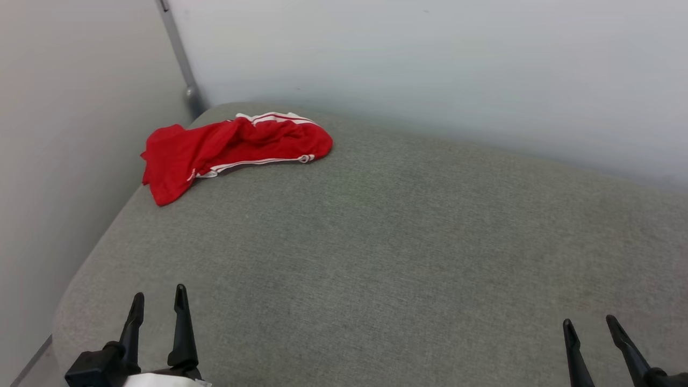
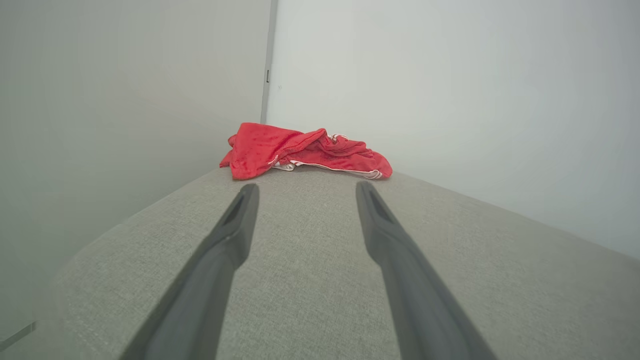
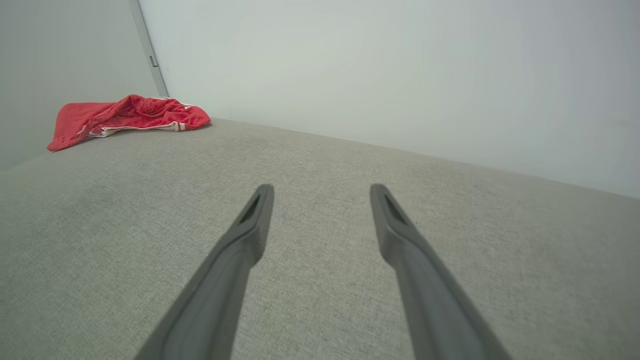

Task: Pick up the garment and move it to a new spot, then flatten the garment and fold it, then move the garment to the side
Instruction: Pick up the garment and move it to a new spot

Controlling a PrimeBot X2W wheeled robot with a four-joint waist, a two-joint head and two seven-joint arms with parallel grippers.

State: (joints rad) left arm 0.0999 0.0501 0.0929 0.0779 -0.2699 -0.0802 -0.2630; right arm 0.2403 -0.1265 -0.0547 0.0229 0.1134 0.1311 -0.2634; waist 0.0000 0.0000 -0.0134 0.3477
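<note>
Garment (image 1: 231, 148) of crumpled red cloth with white stripes lies in the far left corner of the soft grey counter (image 1: 403, 258). The dark left tool (image 1: 159, 291) and right tool (image 1: 589, 319) are spread apart, empty.

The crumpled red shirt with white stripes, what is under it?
The crumpled red shirt with white stripes lies on a grey fabric cushion. Anything tucked beneath its folds is covered.

Bright, even, diffuse light, faint soft shadows; wrist views' near foreground blurs.
</note>
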